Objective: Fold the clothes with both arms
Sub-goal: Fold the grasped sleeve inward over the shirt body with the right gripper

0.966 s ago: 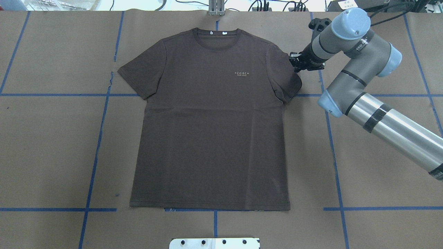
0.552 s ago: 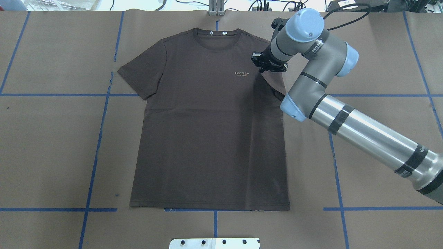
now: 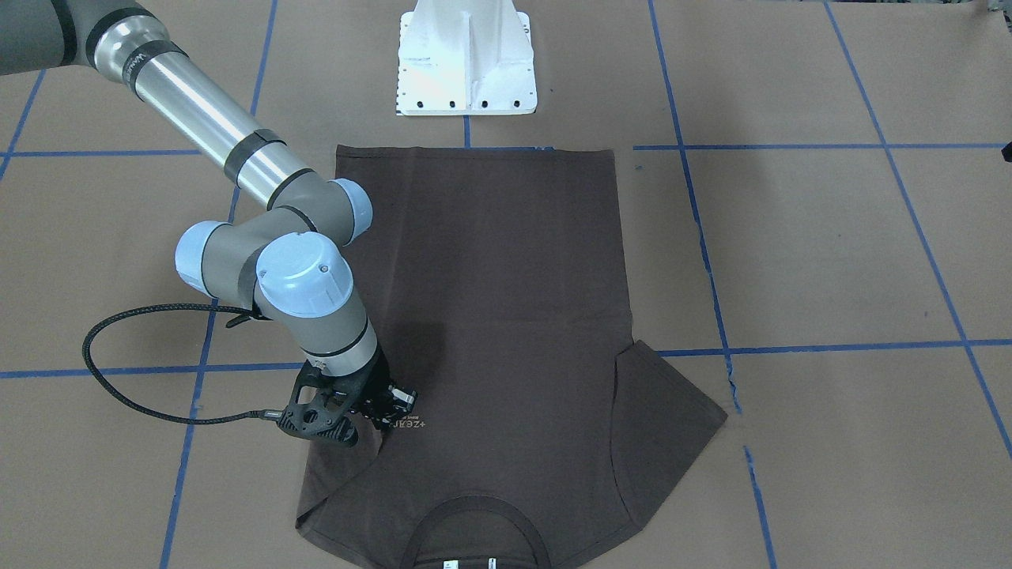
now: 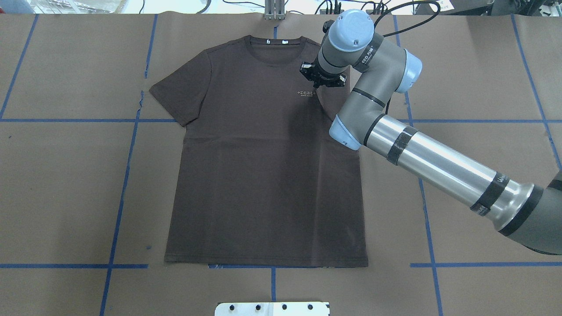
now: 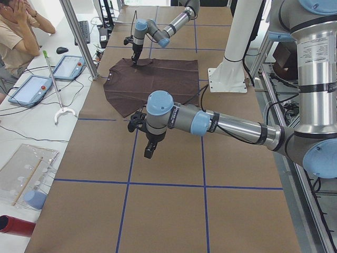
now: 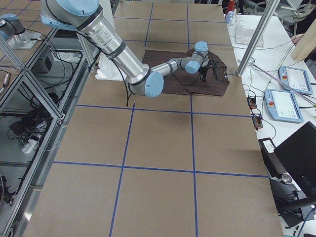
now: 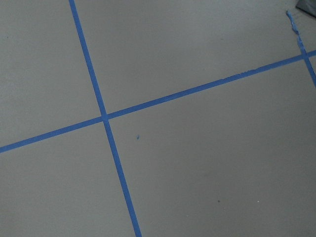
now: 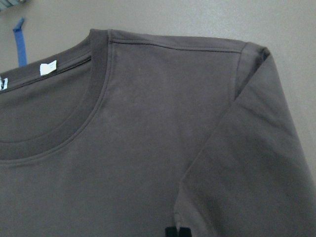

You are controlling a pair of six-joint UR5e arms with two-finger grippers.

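The dark brown T-shirt (image 4: 263, 175) lies flat and face up on the brown paper, collar (image 4: 275, 48) at the far side. My right gripper (image 4: 322, 83) is shut on the shirt's right sleeve and holds it folded inward over the chest, beside the pale lettering (image 4: 307, 93). In the front view the sleeve cloth rises to this gripper (image 3: 385, 419). The right wrist view shows the fold, the white neck label (image 8: 48, 67) and the black fingertips (image 8: 177, 232). The other sleeve (image 4: 175, 98) lies spread out. My left gripper (image 5: 148, 153) shows only in the exterior left view, over bare paper; I cannot tell whether it is open.
A white bolted pedestal (image 3: 466, 63) stands just behind the shirt's hem. Blue tape lines (image 4: 118, 197) cross the paper. A black cable (image 3: 118, 379) loops beside the right wrist. A person (image 5: 16, 31) sits at a side table with tablets (image 5: 29, 87), beyond a metal post (image 5: 79, 37).
My right gripper has moved left from the shirt's outer sleeve edge to the chest, carrying the sleeve over onto the shirt's front.
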